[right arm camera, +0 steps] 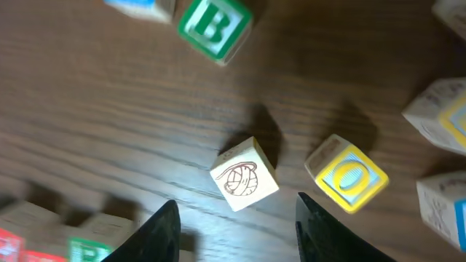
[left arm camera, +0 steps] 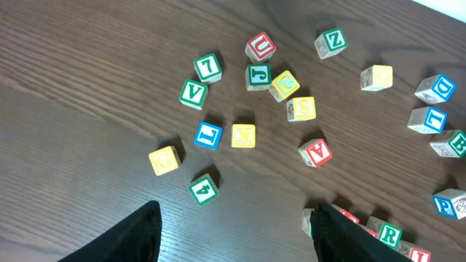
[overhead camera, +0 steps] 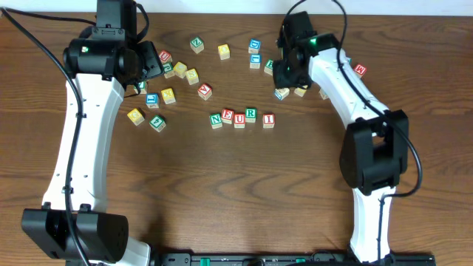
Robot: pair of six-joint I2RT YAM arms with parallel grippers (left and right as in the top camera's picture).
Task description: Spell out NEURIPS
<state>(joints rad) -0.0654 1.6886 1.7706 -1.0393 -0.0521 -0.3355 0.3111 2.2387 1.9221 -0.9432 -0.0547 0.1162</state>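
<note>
Dark wood-grain table (overhead camera: 222,185), white left arm (overhead camera: 81,133) with black joints, green-lettered R cube (left arm camera: 389,234), red-lettered A cube (left arm camera: 316,152)

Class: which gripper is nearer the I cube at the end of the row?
Right. The right gripper hovers a little beyond the I cube, slightly to its right; the left gripper is much farther away, off to the cube's left.

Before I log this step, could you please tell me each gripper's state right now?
Left gripper: open, holding nothing.
Right gripper: open, holding nothing; a picture cube lies just ahead.
</note>
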